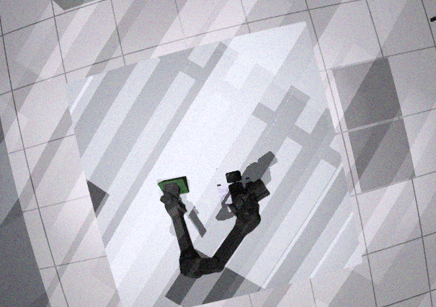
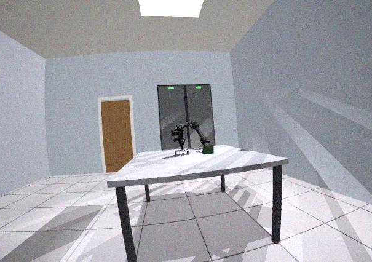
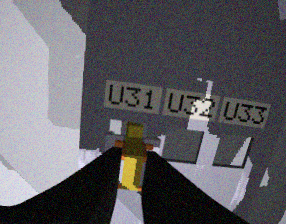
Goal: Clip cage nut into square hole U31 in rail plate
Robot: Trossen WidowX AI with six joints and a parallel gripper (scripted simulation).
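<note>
One cage nut [image 3: 131, 172] is held pinched in my end effector [image 2: 182, 149] [image 3: 131, 159], its long side pointing near-to-far in the wrist view, over or just at the U31 hole, so I judge that the coming move is downward.

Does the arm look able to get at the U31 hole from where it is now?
Probably yes: the gripper, shut on the yellow cage nut, sits just below the U31 label, with nothing seen blocking. The nut and fingers hide much of the hole, so I cannot confirm alignment.
</note>
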